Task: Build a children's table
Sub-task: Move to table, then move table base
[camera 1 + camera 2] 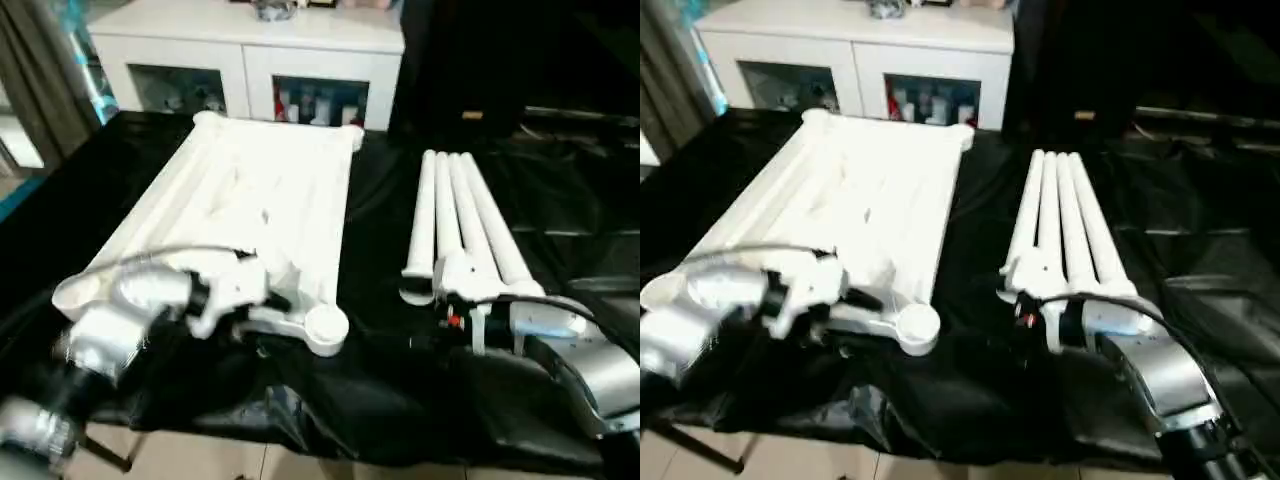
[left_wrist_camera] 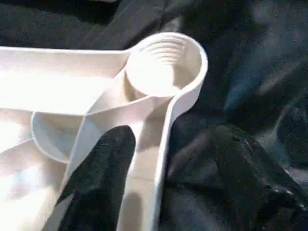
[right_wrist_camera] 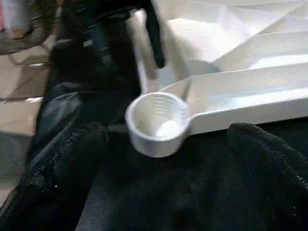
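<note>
Both grippers work at the near edge: left gripper (image 2: 163, 178) straddles the tabletop (image 1: 250, 200) rim, fingers apart; right gripper (image 3: 163, 168) gapes wide. Tabletop lies ribbed-side up, running away from camera; 4 legs (image 1: 460, 220) parallel beside it.

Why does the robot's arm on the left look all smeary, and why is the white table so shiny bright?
In the left eye view the left arm is streaked with blur, while the four legs look crisper. The tabletop glares so white that its ribs wash out. In the left wrist view the corner socket is fairly clear, but the black fingers up close are soft and dark.
</note>
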